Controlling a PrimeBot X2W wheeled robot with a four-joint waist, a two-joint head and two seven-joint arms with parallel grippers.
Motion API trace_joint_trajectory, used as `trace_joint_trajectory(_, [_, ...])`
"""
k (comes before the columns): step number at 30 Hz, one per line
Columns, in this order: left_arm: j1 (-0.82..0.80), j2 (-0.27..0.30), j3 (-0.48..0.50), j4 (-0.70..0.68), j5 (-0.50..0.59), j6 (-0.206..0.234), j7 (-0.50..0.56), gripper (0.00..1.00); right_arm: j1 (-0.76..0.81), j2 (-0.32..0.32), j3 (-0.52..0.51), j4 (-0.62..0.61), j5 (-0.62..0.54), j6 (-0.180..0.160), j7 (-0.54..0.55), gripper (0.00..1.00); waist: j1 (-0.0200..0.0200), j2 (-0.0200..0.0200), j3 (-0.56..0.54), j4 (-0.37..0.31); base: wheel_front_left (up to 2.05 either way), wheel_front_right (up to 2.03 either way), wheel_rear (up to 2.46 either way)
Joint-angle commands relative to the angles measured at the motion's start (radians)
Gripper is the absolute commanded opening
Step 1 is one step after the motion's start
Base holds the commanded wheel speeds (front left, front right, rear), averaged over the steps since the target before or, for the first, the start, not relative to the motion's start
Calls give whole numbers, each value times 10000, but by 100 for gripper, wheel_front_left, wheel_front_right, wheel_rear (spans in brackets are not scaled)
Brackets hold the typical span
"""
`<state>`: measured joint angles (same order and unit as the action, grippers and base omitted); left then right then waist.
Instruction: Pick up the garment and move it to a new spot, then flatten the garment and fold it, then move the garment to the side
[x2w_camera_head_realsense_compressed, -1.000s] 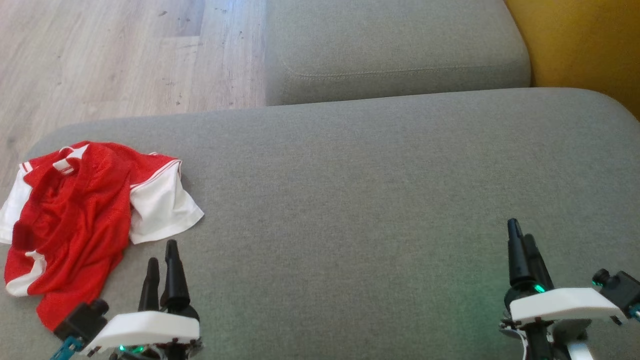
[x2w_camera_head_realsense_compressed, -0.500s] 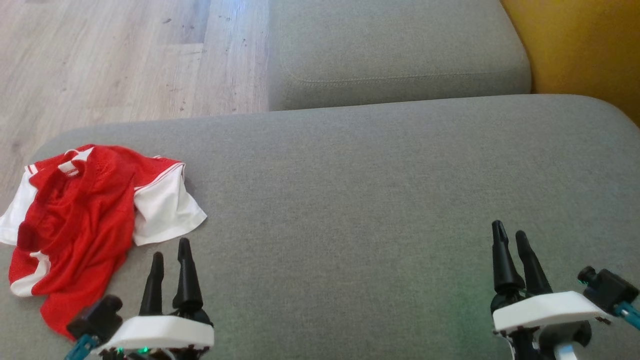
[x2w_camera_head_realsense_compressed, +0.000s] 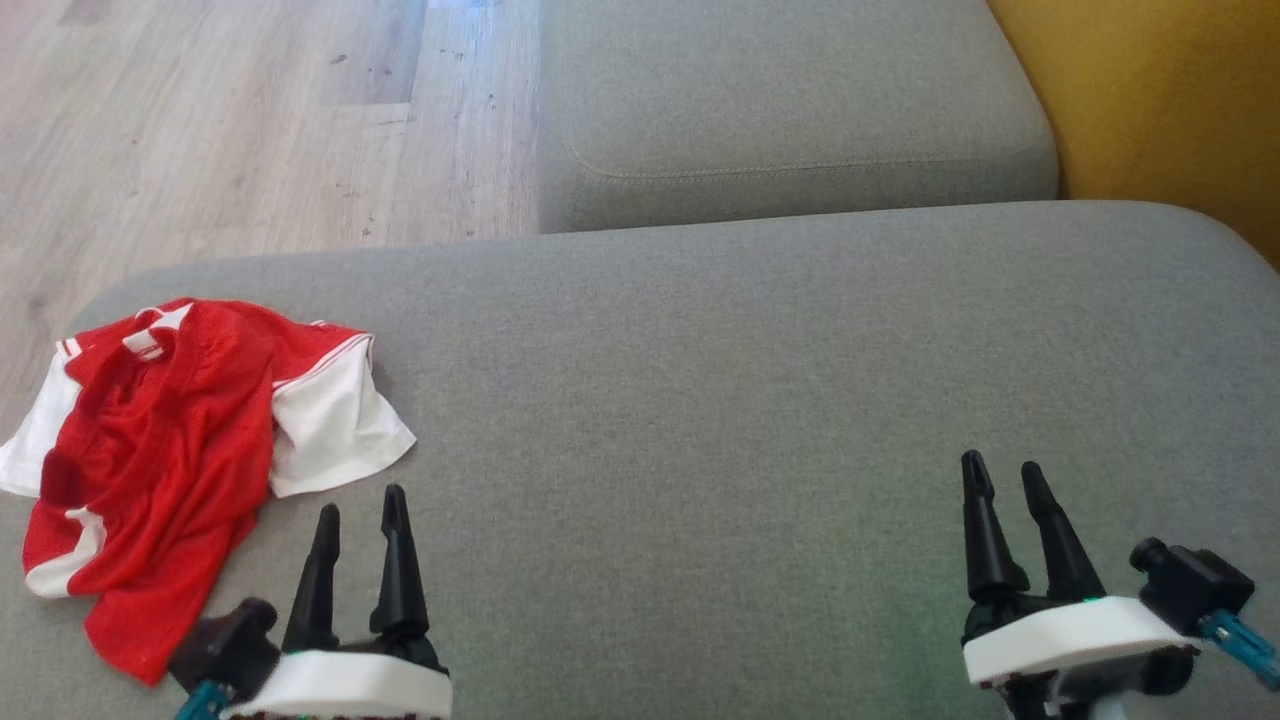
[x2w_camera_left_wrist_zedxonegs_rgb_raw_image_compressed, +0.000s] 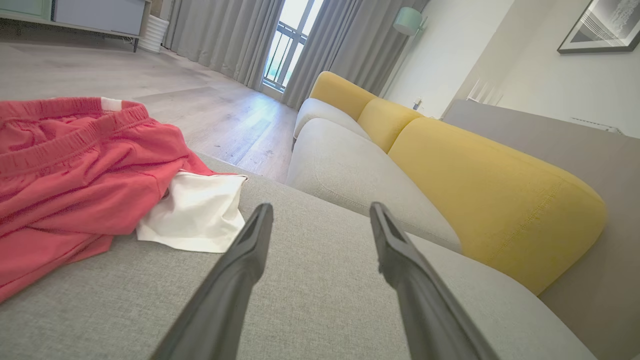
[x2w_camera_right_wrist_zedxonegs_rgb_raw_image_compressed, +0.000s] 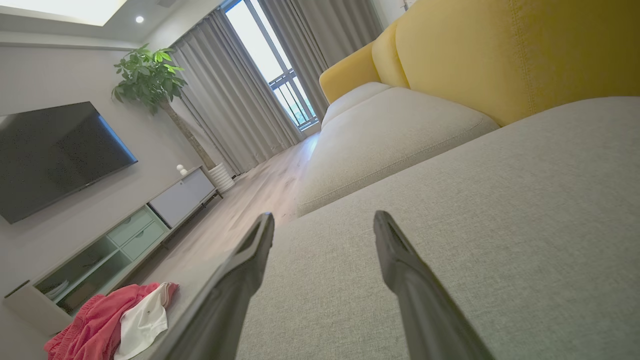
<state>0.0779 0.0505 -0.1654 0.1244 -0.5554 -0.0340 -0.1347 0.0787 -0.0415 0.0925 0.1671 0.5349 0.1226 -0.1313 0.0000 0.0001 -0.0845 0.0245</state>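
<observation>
A crumpled red garment (x2w_camera_head_realsense_compressed: 160, 450) with white panels lies at the left end of the grey sofa cushion (x2w_camera_head_realsense_compressed: 760, 380). In the left wrist view the garment (x2w_camera_left_wrist_zedxonegs_rgb_raw_image_compressed: 75, 170) fills the left side, its white flap just beyond the fingertips. My left gripper (x2w_camera_head_realsense_compressed: 360, 505) hovers open just right of the garment's near edge, holding nothing. My right gripper (x2w_camera_head_realsense_compressed: 1003, 475) stands open and empty over bare cushion at the lower right, far from the garment (x2w_camera_right_wrist_zedxonegs_rgb_raw_image_compressed: 107, 325). The open left gripper (x2w_camera_left_wrist_zedxonegs_rgb_raw_image_compressed: 320, 212) and open right gripper (x2w_camera_right_wrist_zedxonegs_rgb_raw_image_compressed: 324, 222) each show a wide gap between the fingers.
A second grey seat cushion (x2w_camera_head_realsense_compressed: 790, 100) lies beyond the near one, with a yellow backrest (x2w_camera_head_realsense_compressed: 1150, 90) to the right. Wooden floor (x2w_camera_head_realsense_compressed: 230, 120) spreads at the upper left, past the cushion's left edge. A TV stand (x2w_camera_right_wrist_zedxonegs_rgb_raw_image_compressed: 125, 235) lines the far wall.
The head camera has shifted, so the scene sits slightly lower. Both grippers have drawn lower in the view, their fingers still open. The garment lies as before.
</observation>
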Motion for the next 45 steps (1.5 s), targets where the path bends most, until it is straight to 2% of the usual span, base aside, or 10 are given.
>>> trace_joint_trajectory(1, [-327,91,114,-371,315,44,-128,100,-267,-68,264,-408,-270,56,-157,100,0,-1,-16,1,0,0,0])
trace_joint_trajectory(41, [316,46,209,-715,5021,17,-1271,100,324,-87,370,-365,-4725,81,-1305,100,0,-1,-599,124,0,0,0])
trace_joint_trajectory(45, [316,35,227,-613,5029,6,-1271,100,320,-87,353,-315,-4722,81,-1305,100,0,-1,-596,141,0,0,0])
